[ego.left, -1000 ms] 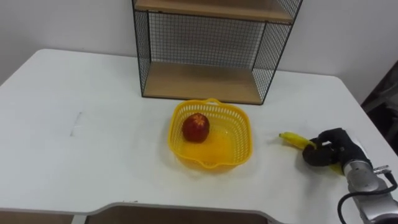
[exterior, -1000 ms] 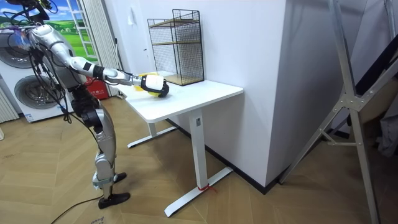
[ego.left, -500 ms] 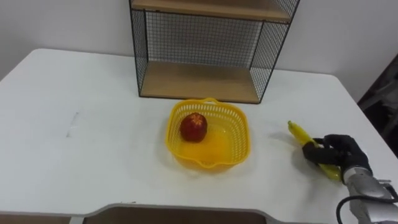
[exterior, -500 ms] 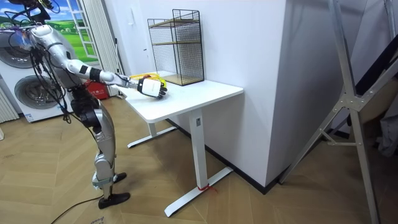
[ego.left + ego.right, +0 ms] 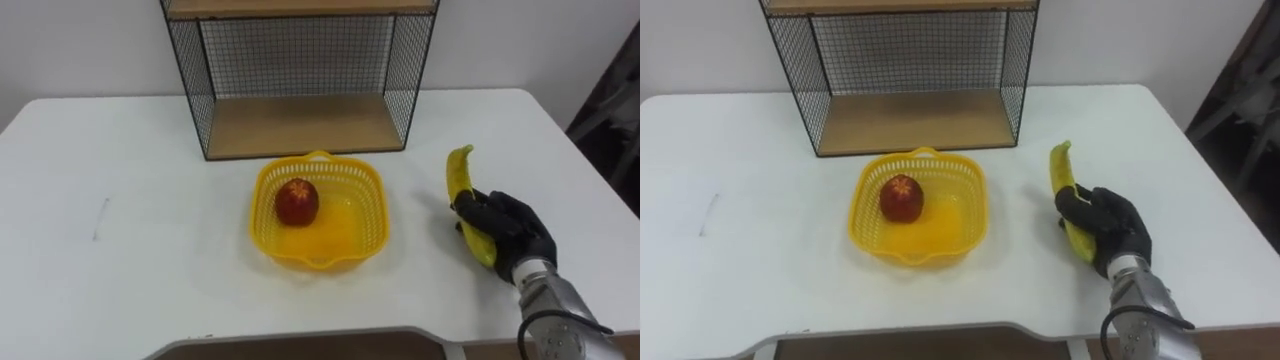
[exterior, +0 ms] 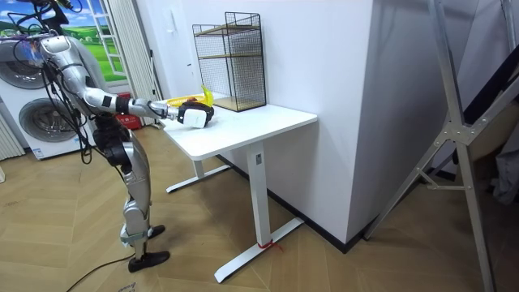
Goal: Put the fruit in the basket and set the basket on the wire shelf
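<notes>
The right hand (image 5: 505, 228), at the right of the frame, is clenched around the lower part of the yellow banana (image 5: 460, 175), whose free end points toward the upper frame. The yellow plastic lattice basket (image 5: 365, 190) sits at centre on the white surface (image 5: 150, 250) and contains the red apple (image 5: 297, 201). The black wire shelf with wooden boards (image 5: 300, 125) stands just behind the basket.

Noted a yellow lattice-patterned basket (image 5: 318, 235), a red apple (image 5: 297, 201), a yellow banana (image 5: 458, 175), a black right hand (image 5: 505, 230), a black grid-mesh shelf (image 5: 300, 60) with tan boards (image 5: 300, 125), and a white table (image 5: 120, 250).
</notes>
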You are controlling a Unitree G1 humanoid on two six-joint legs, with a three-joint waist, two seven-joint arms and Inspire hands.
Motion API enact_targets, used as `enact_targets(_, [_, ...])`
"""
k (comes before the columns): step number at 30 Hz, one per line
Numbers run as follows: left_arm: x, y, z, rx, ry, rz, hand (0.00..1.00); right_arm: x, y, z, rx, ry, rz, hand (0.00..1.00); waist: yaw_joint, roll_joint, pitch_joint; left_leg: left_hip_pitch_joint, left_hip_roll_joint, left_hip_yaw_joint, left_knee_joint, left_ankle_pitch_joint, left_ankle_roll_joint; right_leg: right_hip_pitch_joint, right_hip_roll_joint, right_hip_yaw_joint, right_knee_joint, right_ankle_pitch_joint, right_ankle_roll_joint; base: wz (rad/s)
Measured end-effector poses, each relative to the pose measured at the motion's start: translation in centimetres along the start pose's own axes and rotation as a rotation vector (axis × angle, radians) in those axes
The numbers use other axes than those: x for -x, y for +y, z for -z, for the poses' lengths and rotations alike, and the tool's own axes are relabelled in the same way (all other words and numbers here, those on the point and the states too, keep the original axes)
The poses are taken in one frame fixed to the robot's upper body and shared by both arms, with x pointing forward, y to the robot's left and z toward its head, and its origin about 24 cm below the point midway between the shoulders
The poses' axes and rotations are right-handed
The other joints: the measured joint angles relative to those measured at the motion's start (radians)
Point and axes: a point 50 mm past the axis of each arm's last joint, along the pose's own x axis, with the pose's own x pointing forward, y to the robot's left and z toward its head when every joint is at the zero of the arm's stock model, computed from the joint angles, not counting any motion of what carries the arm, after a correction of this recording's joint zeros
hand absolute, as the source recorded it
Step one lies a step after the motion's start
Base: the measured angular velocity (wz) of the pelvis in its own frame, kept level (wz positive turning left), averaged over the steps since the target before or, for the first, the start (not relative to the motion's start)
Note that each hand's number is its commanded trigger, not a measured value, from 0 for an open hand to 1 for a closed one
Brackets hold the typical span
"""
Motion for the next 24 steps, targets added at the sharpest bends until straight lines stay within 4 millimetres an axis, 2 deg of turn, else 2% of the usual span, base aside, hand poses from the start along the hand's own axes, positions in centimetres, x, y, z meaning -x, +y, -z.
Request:
enact_targets(1, [0.0, 0.0, 0.1, 0.001, 0.001, 0.000, 0.00, 0.0, 0.1, 0.0, 0.002, -0.001, -0.005, 1.00, 0.000, -0.004, 0.0021, 0.000, 0.000, 0.000, 0.000, 0.000, 0.000, 0.000, 0.000, 0.000, 0.000, 0.000, 0.000, -0.03])
enact_targets(2, [0.0, -0.1, 0.2, 0.001, 0.002, 0.001, 0.00, 0.0, 0.3, -0.1, 0.004, -0.005, -0.014, 1.00, 0.000, -0.001, -0.0003, 0.001, 0.000, 0.000, 0.000, 0.000, 0.000, 0.000, 0.000, 0.001, 0.000, 0.000, 0.000, 0.00])
enact_targets(10, [0.1, -0.1, 0.3, 0.001, 0.000, -0.001, 0.00, 0.0, 1.6, -1.5, 0.007, -0.064, -0.066, 1.00, 0.002, -0.018, -0.0014, 0.001, 0.002, 0.000, -0.004, 0.000, 0.000, 0.000, 0.000, 0.005, -0.003, 0.000, 0.001, 0.00])
enact_targets(14, [0.1, -0.1, 0.3, 0.003, 0.000, -0.002, 0.00, 0.1, 2.6, -2.6, 0.014, -0.111, -0.111, 1.00, 0.005, -0.037, -0.0016, -0.001, 0.002, 0.000, -0.007, 0.000, 0.000, 0.001, 0.000, 0.006, -0.002, 0.000, 0.001, 0.00])
enact_targets(17, [0.1, -0.1, 0.4, 0.006, 0.002, 0.000, 0.00, 0.1, 3.4, -2.6, 0.028, -0.112, -0.150, 1.00, 0.005, -0.046, -0.0006, -0.001, 0.003, 0.000, -0.009, 0.000, 0.000, 0.002, 0.000, 0.005, 0.000, 0.000, 0.001, 0.00])
enact_targets(19, [0.1, -0.1, 0.4, 0.006, 0.003, 0.001, 0.00, 0.2, 4.0, -2.7, 0.039, -0.113, -0.173, 1.00, 0.007, -0.047, 0.0001, -0.001, 0.003, 0.000, -0.008, 0.000, 0.000, 0.003, 0.000, 0.004, 0.000, 0.000, 0.001, 0.00])
enact_targets(24, [0.1, 0.0, 0.2, 0.004, -0.008, -0.002, 0.00, 0.8, 6.6, -4.4, 0.142, -0.200, -0.287, 1.00, 0.009, -0.035, 0.0050, -0.003, 0.003, -0.004, -0.005, 0.000, 0.000, 0.000, 0.000, 0.003, 0.005, 0.000, 0.001, 0.00])
